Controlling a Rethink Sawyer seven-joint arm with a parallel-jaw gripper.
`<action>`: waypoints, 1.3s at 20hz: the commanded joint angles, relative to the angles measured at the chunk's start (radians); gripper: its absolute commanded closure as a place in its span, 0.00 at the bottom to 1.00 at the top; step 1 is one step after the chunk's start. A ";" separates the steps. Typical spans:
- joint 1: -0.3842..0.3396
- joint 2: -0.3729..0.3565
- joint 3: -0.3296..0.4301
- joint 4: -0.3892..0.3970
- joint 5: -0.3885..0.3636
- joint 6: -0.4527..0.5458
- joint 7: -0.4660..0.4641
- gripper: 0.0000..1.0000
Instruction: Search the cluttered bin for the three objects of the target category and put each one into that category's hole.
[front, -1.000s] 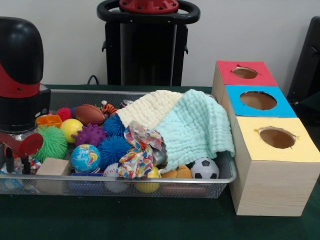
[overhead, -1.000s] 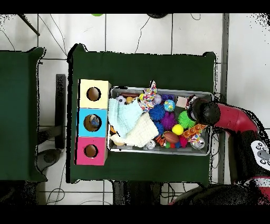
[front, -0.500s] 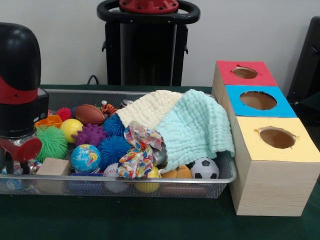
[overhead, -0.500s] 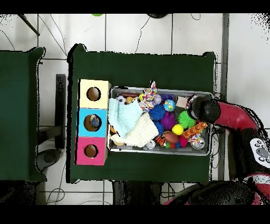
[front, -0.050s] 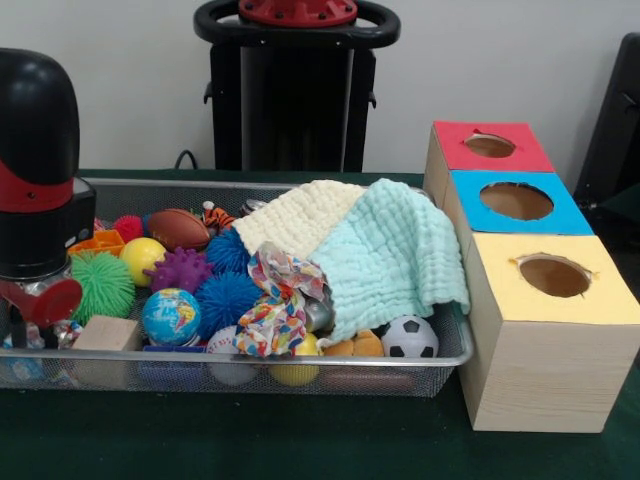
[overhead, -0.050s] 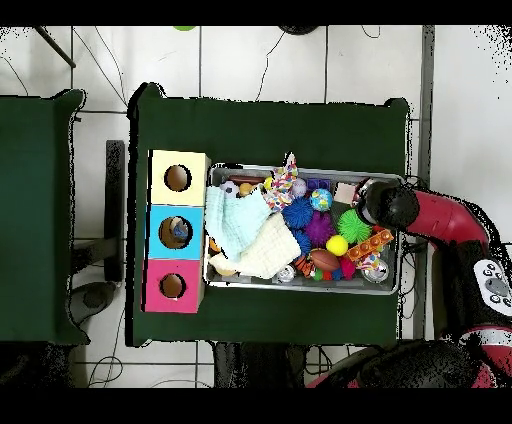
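1. The gripper (front, -0.050s: 28, 318) hangs low over the wire bin's (front, -0.050s: 300, 378) left end at about 9 o'clock in the front view; it is open.
2. Just beside it, at 3 o'clock, lie a wooden block (front, -0.050s: 105, 334) and a green spiky ball (front, -0.050s: 103, 285).
3. Further right sit a yellow ball (front, -0.050s: 141, 257), a globe ball (front, -0.050s: 171, 316), a purple spiky ball (front, -0.050s: 179, 269) and two blue spiky balls (front, -0.050s: 227, 296).
4. A toy football (front, -0.050s: 179, 228) lies at 12 o'clock from these.
5. A patterned cloth knot (front, -0.050s: 277, 303) lies mid-bin.
6. A cream cloth (front, -0.050s: 298, 213) and a mint cloth (front, -0.050s: 393, 255) cover the right half; a soccer ball (front, -0.050s: 409, 338) sits below.
7. Outside, at 3 o'clock, stand red (front, -0.050s: 489, 146), blue (front, -0.050s: 517, 201) and yellow (front, -0.050s: 553, 276) hole boxes.
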 joint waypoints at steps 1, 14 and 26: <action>-0.010 0.121 0.011 -0.023 -0.075 0.072 -0.191 0.00; 0.022 0.082 -0.025 0.006 -0.069 0.076 -0.130 1.00; 0.059 -0.089 -0.037 0.124 -0.009 0.103 -0.089 1.00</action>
